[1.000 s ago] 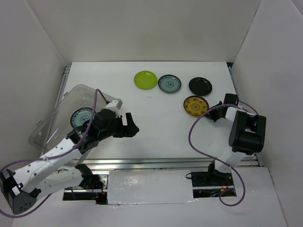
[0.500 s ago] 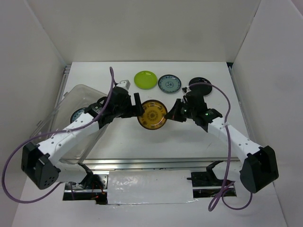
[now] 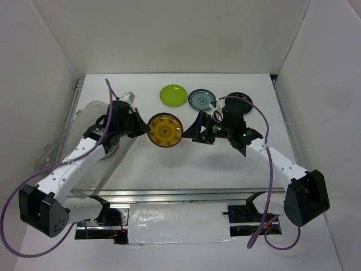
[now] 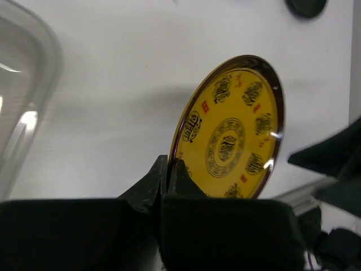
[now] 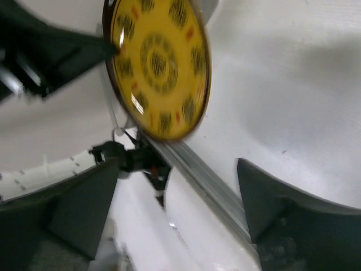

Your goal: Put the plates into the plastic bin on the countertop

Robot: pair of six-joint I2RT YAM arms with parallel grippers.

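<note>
My left gripper (image 3: 142,128) (image 4: 169,165) is shut on the rim of the yellow plate with the dark pattern (image 3: 164,130) (image 4: 231,132), holding it on edge above the countertop (image 3: 169,164). My right gripper (image 3: 196,130) (image 5: 177,169) is open just right of that plate (image 5: 158,68), not touching it. The clear plastic bin (image 3: 84,116) (image 4: 22,113) lies at the left, under my left arm. A lime green plate (image 3: 173,95), a blue-white plate (image 3: 202,99) and a black plate (image 3: 240,101) lie in a row at the back.
White walls enclose the table on three sides. A metal rail (image 3: 186,195) runs along the near edge, in front of both arm bases. My right arm's purple cable (image 3: 265,127) loops over the black plate's side.
The yellow plate went from the table into the right gripper, then over to the left. The left gripper has shut on it and drawn it leftward; the right gripper has opened.
</note>
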